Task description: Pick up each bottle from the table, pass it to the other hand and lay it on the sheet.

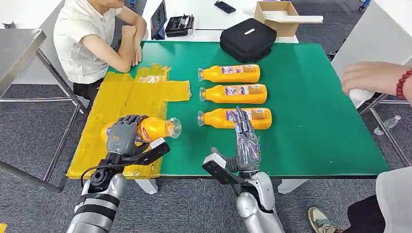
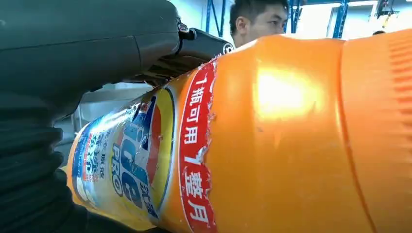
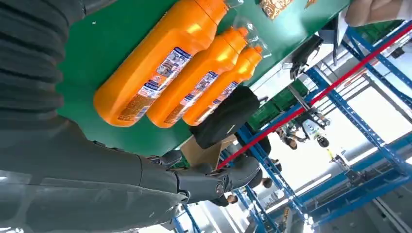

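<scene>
From the head view, the left hand (image 1: 122,137) grips a bottle (image 1: 158,128) over the sheet (image 1: 119,97) at the table's (image 1: 316,121) left edge; the right hand (image 1: 247,141) hovers open-fingered and empty over the nearest of three bottles. The left wrist view shows a glossy label (image 2: 141,160) on stiff plastic, likely slippery, so the mid-body is best held. The right wrist view shows the row (image 3: 184,82) lying side by side.

Orange bottles: four total. Three lie in a row on the green desk (image 1: 311,121): far bottle (image 1: 231,73), middle bottle (image 1: 234,93), near bottle (image 1: 221,118). Fourth bottle (image 1: 158,128) is over the yellow sheet (image 1: 116,97), one sheet. Robot hands: two, left hand (image 1: 122,136) and right hand (image 1: 247,141). One black bag (image 1: 248,39), one cardboard box (image 1: 279,17), one phone (image 1: 225,7), one seated person (image 1: 92,41).
</scene>
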Robot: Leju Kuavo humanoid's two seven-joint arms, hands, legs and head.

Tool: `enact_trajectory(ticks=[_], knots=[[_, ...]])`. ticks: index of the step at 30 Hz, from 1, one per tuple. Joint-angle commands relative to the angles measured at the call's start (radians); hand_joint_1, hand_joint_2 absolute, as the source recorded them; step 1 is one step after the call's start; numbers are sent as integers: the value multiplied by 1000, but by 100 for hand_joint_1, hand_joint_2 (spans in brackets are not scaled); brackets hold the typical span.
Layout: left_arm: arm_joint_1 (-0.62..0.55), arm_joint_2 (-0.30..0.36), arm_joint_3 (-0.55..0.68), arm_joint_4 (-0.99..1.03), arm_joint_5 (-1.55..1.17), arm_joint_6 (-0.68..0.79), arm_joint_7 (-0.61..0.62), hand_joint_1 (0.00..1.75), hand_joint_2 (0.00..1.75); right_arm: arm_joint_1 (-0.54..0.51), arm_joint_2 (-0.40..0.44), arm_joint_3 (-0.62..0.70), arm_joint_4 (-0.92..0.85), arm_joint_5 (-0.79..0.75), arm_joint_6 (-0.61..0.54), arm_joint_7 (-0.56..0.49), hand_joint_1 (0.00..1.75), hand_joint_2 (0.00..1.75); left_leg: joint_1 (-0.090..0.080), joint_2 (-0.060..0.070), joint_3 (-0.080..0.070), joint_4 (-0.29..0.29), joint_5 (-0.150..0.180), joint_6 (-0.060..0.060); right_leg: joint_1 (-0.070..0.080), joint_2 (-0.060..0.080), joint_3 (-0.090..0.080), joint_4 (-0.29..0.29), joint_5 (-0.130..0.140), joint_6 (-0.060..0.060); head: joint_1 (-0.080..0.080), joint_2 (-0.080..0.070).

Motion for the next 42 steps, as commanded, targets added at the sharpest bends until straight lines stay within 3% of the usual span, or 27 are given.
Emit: enact_trajectory(ticks=[1,6,7,8,10,11,18,20,22,23,24,25,28,42], knots=[[-157,97,-88,400,-72,13,12,175,175,-79,-10,-3,119,-41,10,-33,0,175,1,1,4,-2,0,-1,1,0,4,-1,0,-2,0,0],[-197,93,-102,539,-91,-2,43,171,175,-87,-12,4,152,-51,4,-45,0,175,1,1,4,-1,0,-1,1,1,3,-1,0,-2,0,0],[-201,91,-99,545,-92,-5,54,63,175,-88,-12,5,154,-51,4,-46,0,175,2,2,8,-2,-1,-3,2,1,7,-2,-1,-4,0,0],[-214,85,-90,571,-87,-40,68,49,175,-90,-11,8,159,-52,5,-47,0,175,0,1,4,-1,0,-1,0,0,4,-1,0,-2,0,0],[-217,86,-90,574,-89,-46,70,49,175,-91,-11,8,161,-52,5,-47,0,175,1,1,4,-1,-1,-1,1,1,4,-1,0,-2,0,0],[-229,94,-108,603,-124,-85,110,175,175,-97,-9,12,171,-56,6,-52,0,175,2,2,5,-1,-1,-2,2,1,5,-1,-1,-3,0,0],[-221,126,-141,686,-167,-122,153,175,175,-104,0,35,192,-74,13,-64,0,175,0,4,9,-3,0,-2,0,4,8,-2,1,-2,0,0],[-216,122,-139,690,-166,-122,155,164,175,-104,0,37,196,-74,13,-64,0,175,1,5,12,-4,-1,-3,2,5,11,-2,1,-4,0,0],[-214,109,-138,703,-166,-130,161,134,175,-109,-1,40,212,-76,11,-68,0,175,1,5,14,-4,0,-3,1,5,13,-2,1,-3,0,0],[-210,107,-141,703,-167,-125,164,103,175,-107,-2,42,210,-77,11,-68,0,175,2,7,15,-5,0,-4,2,7,13,-3,2,-6,0,0],[-210,102,-130,703,-164,-123,171,37,175,-104,-5,46,204,-77,12,-68,0,175,0,5,16,-3,0,-2,1,5,14,-2,1,-3,0,0],[-211,101,-135,703,-167,-121,177,19,175,-102,-6,48,199,-78,13,-68,0,175,1,7,16,-4,0,-3,2,6,14,-3,2,-4,0,0],[-223,98,-136,709,-167,-148,186,0,175,-104,-7,52,204,-78,20,-67,0,175,1,3,18,-3,0,-2,1,3,17,-1,0,-3,0,0],[-236,93,-139,728,-167,-197,184,0,175,-123,-18,59,248,-78,18,-70,0,175,0,3,23,-3,0,-2,0,3,22,-2,0,-3,0,0]])
